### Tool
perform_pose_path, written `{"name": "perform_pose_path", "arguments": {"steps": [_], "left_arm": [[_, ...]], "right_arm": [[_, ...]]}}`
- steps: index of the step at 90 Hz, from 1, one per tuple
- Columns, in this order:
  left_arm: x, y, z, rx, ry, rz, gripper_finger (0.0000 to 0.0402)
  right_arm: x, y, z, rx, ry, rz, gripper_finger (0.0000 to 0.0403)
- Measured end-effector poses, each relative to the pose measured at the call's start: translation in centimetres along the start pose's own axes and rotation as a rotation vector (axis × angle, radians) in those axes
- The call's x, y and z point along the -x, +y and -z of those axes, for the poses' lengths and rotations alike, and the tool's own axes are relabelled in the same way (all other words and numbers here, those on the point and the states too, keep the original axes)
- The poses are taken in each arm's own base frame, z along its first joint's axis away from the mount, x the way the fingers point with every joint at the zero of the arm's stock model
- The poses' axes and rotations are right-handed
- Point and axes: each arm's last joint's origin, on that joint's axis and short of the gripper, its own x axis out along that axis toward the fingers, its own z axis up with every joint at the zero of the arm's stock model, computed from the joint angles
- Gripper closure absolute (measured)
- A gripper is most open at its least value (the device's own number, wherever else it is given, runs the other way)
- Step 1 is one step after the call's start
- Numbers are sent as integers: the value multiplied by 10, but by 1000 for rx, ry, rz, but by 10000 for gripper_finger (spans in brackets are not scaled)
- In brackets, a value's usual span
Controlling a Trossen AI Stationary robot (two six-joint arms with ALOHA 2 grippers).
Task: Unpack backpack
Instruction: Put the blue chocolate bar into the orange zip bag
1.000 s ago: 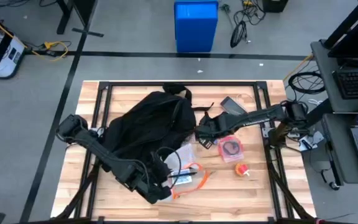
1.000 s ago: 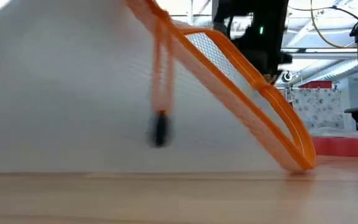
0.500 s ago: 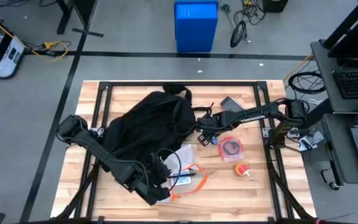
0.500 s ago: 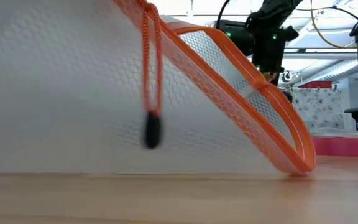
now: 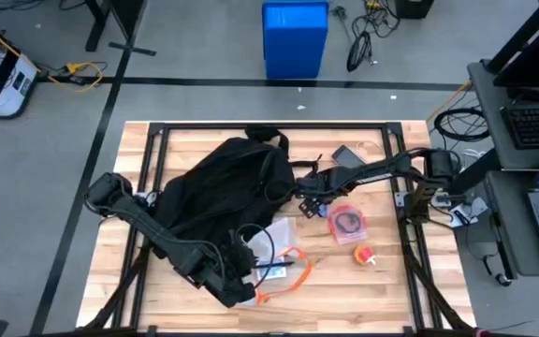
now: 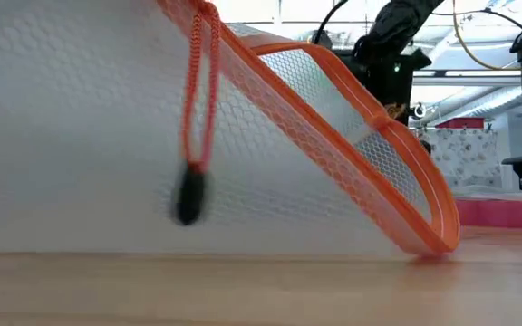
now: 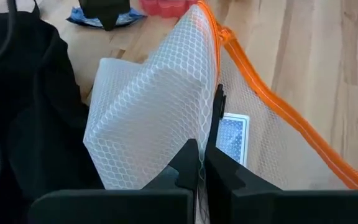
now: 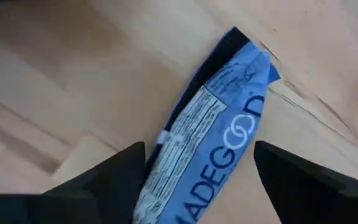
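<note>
Since the earlier frames, the right hand [image 5: 313, 199] has stayed near the pink case [image 5: 347, 223] in the middle of the bench, and it is now held above a blue snack packet [image 8: 211, 157] with its fingers spread wide and nothing gripped. At the near edge, the left hand [image 7: 201, 169] is seen closed tight on the white mesh pouch with orange trim [image 7: 166, 106], through which a playing card [image 7: 232, 137] can be made out. The backpack [image 5: 215, 192] is spread across the bench's left half, just behind the pouch.
</note>
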Motion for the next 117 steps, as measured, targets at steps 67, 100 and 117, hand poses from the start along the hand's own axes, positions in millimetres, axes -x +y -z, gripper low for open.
{"name": "perform_pose_path", "arguments": {"steps": [67, 100, 117], "left_arm": [[0, 0, 0, 1, -1, 0, 402], [0, 0, 0, 1, -2, -3, 402], [0, 0, 0, 3, -3, -3, 402]], "right_arm": [[-7, 3, -1, 40, 2, 8, 336], [11, 20, -2, 109, 14, -20, 359], [40, 39, 7, 189, 56, -13, 381]]}}
